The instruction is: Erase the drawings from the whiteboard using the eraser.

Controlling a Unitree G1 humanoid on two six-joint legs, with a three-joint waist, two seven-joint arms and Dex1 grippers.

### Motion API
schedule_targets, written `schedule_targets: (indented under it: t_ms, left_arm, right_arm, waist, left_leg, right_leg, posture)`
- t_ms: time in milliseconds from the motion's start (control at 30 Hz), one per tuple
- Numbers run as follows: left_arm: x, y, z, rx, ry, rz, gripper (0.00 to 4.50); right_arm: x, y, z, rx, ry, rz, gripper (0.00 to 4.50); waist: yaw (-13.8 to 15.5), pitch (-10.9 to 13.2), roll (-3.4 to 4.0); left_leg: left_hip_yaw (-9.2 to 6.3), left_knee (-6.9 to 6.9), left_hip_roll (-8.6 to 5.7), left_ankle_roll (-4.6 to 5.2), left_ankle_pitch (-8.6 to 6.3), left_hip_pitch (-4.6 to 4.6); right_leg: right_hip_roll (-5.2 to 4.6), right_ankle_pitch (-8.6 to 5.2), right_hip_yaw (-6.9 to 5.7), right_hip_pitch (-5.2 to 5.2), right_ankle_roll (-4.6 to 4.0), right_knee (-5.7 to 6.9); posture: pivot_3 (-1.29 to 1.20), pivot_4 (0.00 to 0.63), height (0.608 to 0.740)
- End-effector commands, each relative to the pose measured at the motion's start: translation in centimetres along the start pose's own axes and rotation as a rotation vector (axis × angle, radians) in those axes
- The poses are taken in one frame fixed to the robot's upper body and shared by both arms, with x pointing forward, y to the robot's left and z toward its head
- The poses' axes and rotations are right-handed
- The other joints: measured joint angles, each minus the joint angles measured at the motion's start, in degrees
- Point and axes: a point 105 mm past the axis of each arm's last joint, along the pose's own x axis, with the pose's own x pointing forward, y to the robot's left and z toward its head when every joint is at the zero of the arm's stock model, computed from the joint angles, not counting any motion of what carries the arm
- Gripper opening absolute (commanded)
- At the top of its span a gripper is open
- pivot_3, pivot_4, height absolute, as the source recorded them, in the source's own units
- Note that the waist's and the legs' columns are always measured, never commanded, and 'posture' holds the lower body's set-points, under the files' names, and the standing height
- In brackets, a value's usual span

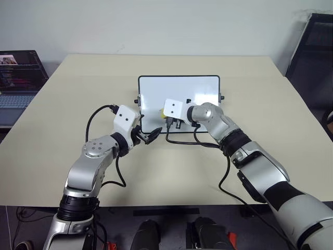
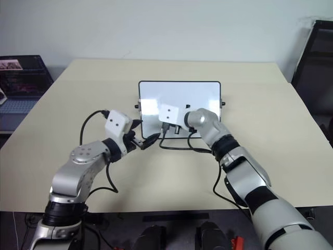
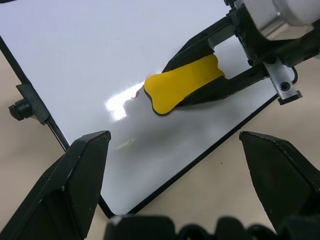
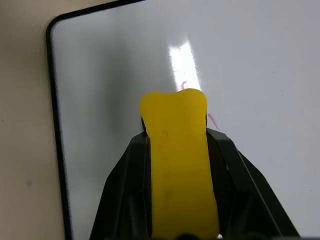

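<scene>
The right hand (image 4: 178,150) is clamped on the eraser (image 4: 179,165), its tip on the whiteboard (image 4: 260,60) against the drawings (image 4: 212,120), faint red strokes just ahead of the tip and at its right side. Keep it flat and sweep sideways across them. The left hand (image 3: 175,150) hovers open at the near edge, above the desk (image 1: 67,104)

Right arm reaches forward and inward, wrist angled down to the left; right hand (image 4: 177,150) has its black fingers clamped tight around the eraser (image 4: 177,150). Left arm is bent at the elbow, forearm low, left hand (image 3: 180,175) pointing forward-right with fingers spread wide, gripping nothing.
</scene>
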Motion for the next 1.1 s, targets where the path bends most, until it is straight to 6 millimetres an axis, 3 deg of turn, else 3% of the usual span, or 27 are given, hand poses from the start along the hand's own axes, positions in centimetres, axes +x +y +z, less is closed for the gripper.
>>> schedule_targets:
  t_ms: [33, 400, 500, 633, 833, 1000, 1100]
  left_arm:
    - [-0.3, 0.1, 1.6, 0.036, -0.053, 0.001, 4.5]
    - [-0.5, 0.2, 1.1, 0.034, -0.047, 0.007, 4.5]
    - [-0.5, 0.2, 1.0, 0.034, -0.046, 0.005, 4.5]
    - [-0.5, 0.2, 0.9, 0.033, -0.043, 0.006, 4.5]
    - [-0.4, 0.2, 0.7, 0.032, -0.043, 0.006, 4.5]
    - [-0.5, 0.1, 0.3, 0.029, -0.037, 0.006, 4.5]
    - [-0.6, 0.1, 0.3, 0.028, -0.036, 0.007, 4.5]
  right_arm:
    - [-0.6, -2.7, -0.1, -0.004, 0.015, -0.124, 1.12]
    - [-0.4, 1.8, -1.7, 0.0, 0.073, 0.136, 1.12]
    - [-0.5, 1.7, -1.5, -0.005, 0.068, 0.13, 1.12]
    - [-0.2, -0.2, 1.0, -0.033, -0.028, 0.017, 1.12]
    - [0.3, -0.8, 2.8, -0.047, -0.083, -0.055, 1.12]
    - [0.7, 2.4, 2.3, -0.067, -0.063, 0.114, 1.12]
    - [0.8, 2.6, 2.4, -0.07, -0.063, 0.118, 1.12]
  waist:
    - [0.01, 0.0, 0.0]
    - [-0.06, 0.0, 0.0]
    - [-0.07, 0.0, 0.0]
    - [-0.08, 0.0, 0.0]
    - [-0.08, 0.0, 0.0]
    - [-0.07, 0.0, 0.0]
    - [-0.07, 0.01, 0.0]
  left_leg:
    - [0.0, 0.0, 0.0, -0.01, 0.02, 0.0]
    - [0.02, -0.03, 0.01, -0.01, 0.02, 0.03]
    - [0.03, -0.03, 0.01, -0.01, 0.02, 0.05]
    - [0.03, -0.03, 0.02, -0.01, 0.02, 0.05]
    - [0.06, -0.07, 0.02, -0.02, 0.01, 0.0]
    - [0.04, -0.14, 0.02, -0.03, -0.01, -0.04]
    - [0.03, -0.15, 0.03, -0.03, -0.01, -0.04]
  right_leg:
    - [0.0, 0.0, 0.01, 0.0, 0.0, 0.0]
    - [0.01, -0.01, 0.05, 0.02, -0.01, -0.02]
    - [0.01, -0.01, 0.03, 0.03, 0.0, -0.01]
    - [0.02, -0.01, 0.04, 0.02, -0.01, -0.01]
    - [0.02, -0.02, 0.1, -0.06, -0.02, -0.03]
    - [0.01, -0.04, 0.1, -0.07, -0.05, -0.13]
    - [0.01, -0.04, 0.1, -0.07, -0.05, -0.15]
  posture:
    - [0.0, 0.15, 0.74]
    - [0.0, 0.15, 0.74]
    - [0.0, 0.15, 0.74]
    - [0.0, 0.15, 0.74]
    - [0.0, 0.15, 0.74]
    - [0.0, 0.15, 0.74]
    - [0.0, 0.15, 0.74]
